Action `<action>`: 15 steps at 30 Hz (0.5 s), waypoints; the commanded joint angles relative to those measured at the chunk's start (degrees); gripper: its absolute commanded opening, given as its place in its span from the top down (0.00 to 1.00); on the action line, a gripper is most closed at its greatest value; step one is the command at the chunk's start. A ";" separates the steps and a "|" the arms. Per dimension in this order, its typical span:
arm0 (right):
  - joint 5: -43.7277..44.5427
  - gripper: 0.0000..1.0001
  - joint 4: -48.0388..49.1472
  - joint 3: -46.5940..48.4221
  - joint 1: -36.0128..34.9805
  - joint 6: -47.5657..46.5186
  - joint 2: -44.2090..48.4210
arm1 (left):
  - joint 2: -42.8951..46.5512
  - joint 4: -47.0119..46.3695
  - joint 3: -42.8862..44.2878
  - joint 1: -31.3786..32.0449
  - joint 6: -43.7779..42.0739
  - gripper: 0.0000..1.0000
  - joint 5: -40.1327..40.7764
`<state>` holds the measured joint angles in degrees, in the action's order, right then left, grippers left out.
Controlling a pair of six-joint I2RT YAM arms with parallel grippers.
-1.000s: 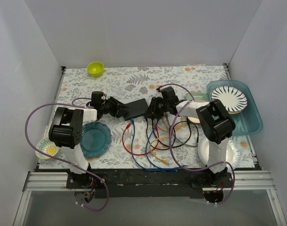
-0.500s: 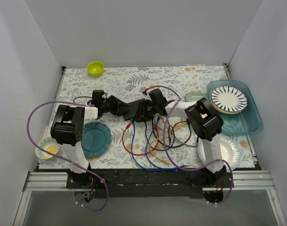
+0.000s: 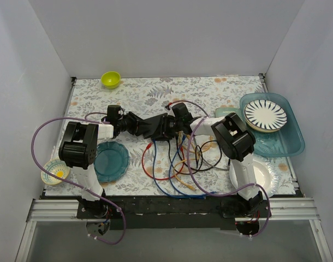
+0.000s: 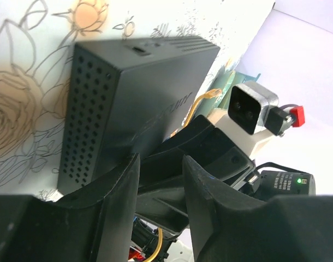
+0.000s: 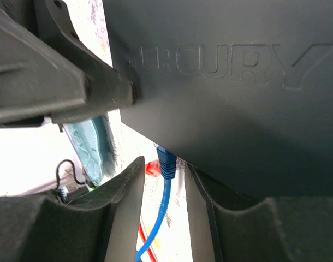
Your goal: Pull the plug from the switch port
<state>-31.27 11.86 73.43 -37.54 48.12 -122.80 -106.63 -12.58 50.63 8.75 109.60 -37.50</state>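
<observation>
Plainly, embossed capitals reading MERCURY ran across the broad face of the switch (image 5: 237,109), which sat in the middle of the floral counter (image 3: 134,98) between the two arms. The right fingers (image 5: 120,218) stood narrowly apart at its socket edge, flanking a blue plug (image 5: 166,161) with slivers of light on both sides. The left fingers (image 4: 109,218), likewise narrow, met the box's opposite end by its perforated side; whether they clamped it could not be told. Red, blue, black and yellow cables (image 3: 177,164) looped just nearer, beside a teal plate (image 3: 111,161).
</observation>
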 commanded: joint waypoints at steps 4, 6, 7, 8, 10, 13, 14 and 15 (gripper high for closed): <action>3.05 0.59 3.34 0.67 -0.08 5.31 -3.06 | 1.07 0.80 -1.06 -0.05 -0.97 0.63 -0.30; 3.67 0.60 5.96 -1.08 -0.08 8.37 -2.97 | 1.25 0.71 -1.24 -0.05 -0.97 0.63 -0.30; 4.19 0.60 7.20 -1.96 0.01 9.53 -2.53 | 1.25 0.71 -1.32 -0.05 -1.06 0.63 -0.30; 4.37 0.60 8.61 -2.67 -0.08 10.93 -2.44 | 1.16 0.71 -1.50 -0.05 -0.97 0.63 -0.38; 4.89 0.61 11.15 -3.90 -0.08 14.10 -2.44 | 1.16 0.63 -1.59 0.03 -1.06 0.63 -0.30; 6.21 0.61 14.58 -5.31 0.01 18.39 -2.44 | 1.16 0.54 -1.85 0.21 -1.14 0.63 -0.30; 6.39 0.61 15.47 -5.57 0.01 19.11 -2.61 | 1.16 0.54 -1.94 0.30 -1.14 0.63 -0.30; 6.48 0.61 16.26 -5.58 0.01 19.99 -2.70 | 1.25 0.54 -1.94 0.30 -1.14 0.63 -0.30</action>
<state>-28.38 23.05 69.63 -37.58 61.28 -123.92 -106.63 -12.56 49.76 8.78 109.43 -37.87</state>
